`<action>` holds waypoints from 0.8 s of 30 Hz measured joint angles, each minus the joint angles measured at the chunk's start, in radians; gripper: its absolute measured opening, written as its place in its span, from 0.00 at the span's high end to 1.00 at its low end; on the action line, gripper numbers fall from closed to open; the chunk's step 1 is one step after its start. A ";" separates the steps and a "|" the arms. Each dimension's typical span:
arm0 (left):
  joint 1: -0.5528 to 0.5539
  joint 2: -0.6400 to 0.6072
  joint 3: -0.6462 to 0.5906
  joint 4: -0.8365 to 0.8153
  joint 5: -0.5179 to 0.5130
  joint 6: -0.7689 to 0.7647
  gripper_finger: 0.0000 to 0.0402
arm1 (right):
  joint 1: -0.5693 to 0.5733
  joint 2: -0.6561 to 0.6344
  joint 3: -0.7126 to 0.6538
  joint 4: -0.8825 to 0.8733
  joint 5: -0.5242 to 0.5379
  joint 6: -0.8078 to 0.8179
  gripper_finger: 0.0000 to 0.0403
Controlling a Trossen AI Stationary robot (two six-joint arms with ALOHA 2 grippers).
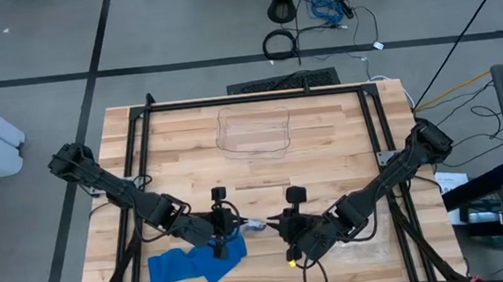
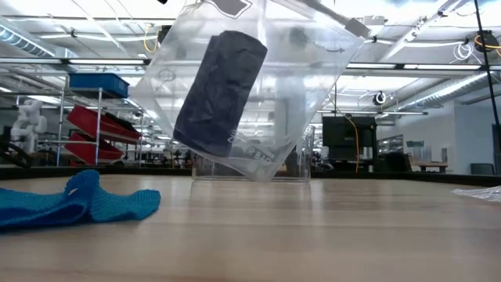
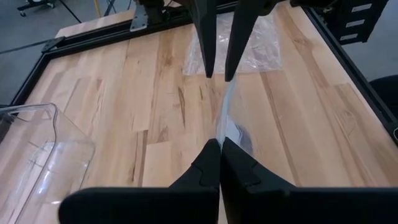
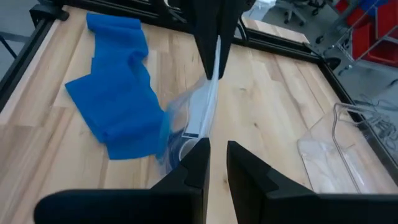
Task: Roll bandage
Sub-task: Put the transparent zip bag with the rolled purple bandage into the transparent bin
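Note:
A clear plastic bag with a dark roll inside hangs tilted above the table between my two grippers. My left gripper is shut on the bag. My right gripper stands at the bag's other end with its fingers a little apart. A blue bandage lies crumpled and flat on the wood near the table's front left, beside the left gripper; it also shows in the right wrist view and the low view. My left gripper pinches the bag's edge between its two shut fingers, coming slanted down from the table's left. The bag is lifted clear of the table and hangs tilted. My right gripper: the bag's other edge runs against one finger; whether it touches I cannot tell.
A clear plastic container stands at the middle far part of the table and shows in the left wrist view. A second sheet of clear plastic lies on the wood by the right arm. A black frame edges the table.

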 joint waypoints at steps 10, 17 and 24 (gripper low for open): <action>0.000 0.000 0.000 0.000 0.001 -0.025 1.00 | 0.024 0.000 0.000 0.023 -0.002 -0.040 0.90; 0.000 0.001 0.000 -0.008 0.001 -0.025 1.00 | 0.044 0.000 0.000 0.065 -0.052 -0.102 0.71; 0.000 0.001 0.000 -0.008 0.000 -0.025 1.00 | 0.022 0.000 0.000 0.060 0.026 0.002 0.47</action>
